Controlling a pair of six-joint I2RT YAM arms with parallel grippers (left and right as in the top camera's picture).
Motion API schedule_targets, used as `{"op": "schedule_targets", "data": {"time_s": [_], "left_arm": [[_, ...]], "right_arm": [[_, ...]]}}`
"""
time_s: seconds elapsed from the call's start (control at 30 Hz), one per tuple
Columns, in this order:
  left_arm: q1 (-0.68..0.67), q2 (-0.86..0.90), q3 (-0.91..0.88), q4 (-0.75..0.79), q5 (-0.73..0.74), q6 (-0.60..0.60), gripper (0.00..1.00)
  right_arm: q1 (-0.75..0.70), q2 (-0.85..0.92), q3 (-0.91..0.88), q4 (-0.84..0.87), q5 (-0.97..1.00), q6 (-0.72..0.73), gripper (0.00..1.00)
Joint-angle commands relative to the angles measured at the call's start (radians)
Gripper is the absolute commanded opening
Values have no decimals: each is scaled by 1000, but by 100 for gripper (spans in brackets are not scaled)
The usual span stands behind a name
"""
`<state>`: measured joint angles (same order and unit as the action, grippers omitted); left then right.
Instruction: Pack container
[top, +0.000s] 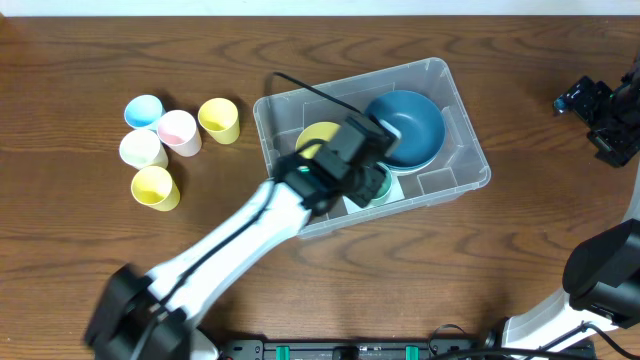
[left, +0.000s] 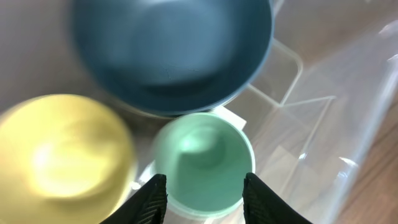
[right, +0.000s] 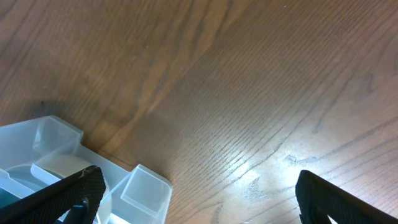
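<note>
at mid bench (top: 70, 60), over the container (top: 463, 140), left fingers (left: 152, 200) are at the green cup (left: 202, 155), gripping or not i cannot tell, so better stay clear of the blue bowl (left: 174, 50), while right fingers (right: 84, 193) stand apart.

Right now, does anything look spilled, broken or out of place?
Nothing stands out. The container holds the blue bowl, yellow bowl and green cup upright; five cups stand together on the table beside it, nothing spilled.

The left arm (top: 250, 225) hides most of the green cup (top: 380, 188) overhead; the yellow bowl (left: 62, 155) is blurred and cropped.
</note>
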<state>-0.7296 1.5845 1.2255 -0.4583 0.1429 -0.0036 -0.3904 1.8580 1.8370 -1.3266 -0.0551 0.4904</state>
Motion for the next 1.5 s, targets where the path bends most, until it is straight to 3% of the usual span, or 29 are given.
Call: {"op": "schedule_targets", "data": {"time_s": [0.0, 0.27, 0.53, 1.03, 1.47], "left_arm": [[34, -121, 19, -48, -5, -17, 41], [45, -354, 19, -351, -57, -211, 41], [23, -379, 10, -634, -8, -420, 40], [-143, -170, -33, -652, -8, -493, 41], [-158, 22, -33, -566, -115, -492, 41]], "right_arm": [[-2, -7, -2, -1, 2, 10, 99], [-2, -7, -2, -1, 2, 10, 99], [-2, -7, -2, -1, 2, 10, 99], [-2, -7, -2, -1, 2, 10, 99], [-2, -7, -2, -1, 2, 10, 99]]}}
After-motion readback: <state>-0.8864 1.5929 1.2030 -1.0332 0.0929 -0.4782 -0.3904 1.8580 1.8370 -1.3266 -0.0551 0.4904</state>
